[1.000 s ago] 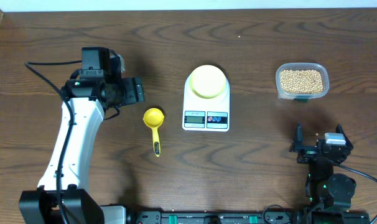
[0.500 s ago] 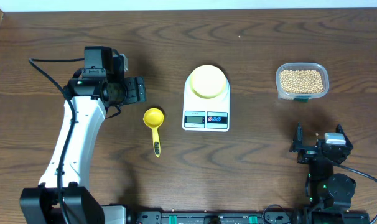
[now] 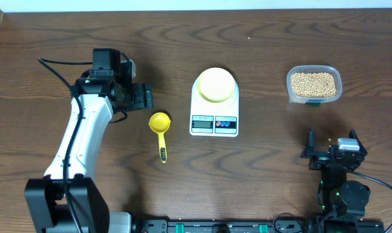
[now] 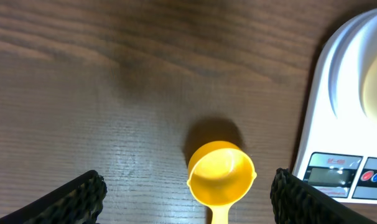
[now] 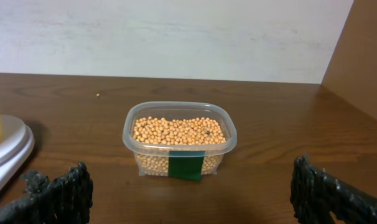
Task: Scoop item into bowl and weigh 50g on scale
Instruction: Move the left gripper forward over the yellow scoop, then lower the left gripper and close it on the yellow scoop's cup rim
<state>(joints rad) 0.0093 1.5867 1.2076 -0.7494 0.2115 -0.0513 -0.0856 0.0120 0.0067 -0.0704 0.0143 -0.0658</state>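
Showing the approach to the yellow scoop (image 4: 221, 180). The left jaws, at the end of the left arm (image 3: 79, 139), stand wide apart and empty above the counter (image 3: 261, 175). The scoop's round cup lies about midway between them and touches neither. Its handle (image 3: 162, 150) runs back beneath the wrist, mostly out of the wrist view. The scale (image 3: 214, 116) lies just outside one jaw, near the cup but apart from it. The bowl (image 3: 216, 85) sits on the scale's platform with no beans visible in it. The right jaws, likewise wide open and holding nothing, face the clear tub (image 5: 229, 134) straight ahead and well apart. The beans (image 5: 179, 130) fill the tub only partway.

Judged stage: the first step, taking up the scoop, with no scooping or weighing done yet.

Recommended practice: shift the left jaws back from the cup until they straddle the handle, since the cup looks too wide and round for a firm hold. Turn them to close across the handle's narrow width. Descend squarely until both tips are just above the counter, then close, keeping the cup level and the jaw nearer the scale clear of it.

Writing: "SF-400" is printed above the scale's display (image 4: 328, 186); the readout and button markings are too small to read. The green label (image 5: 185, 169) on the tub shows no legible text, and no brand name is visible.
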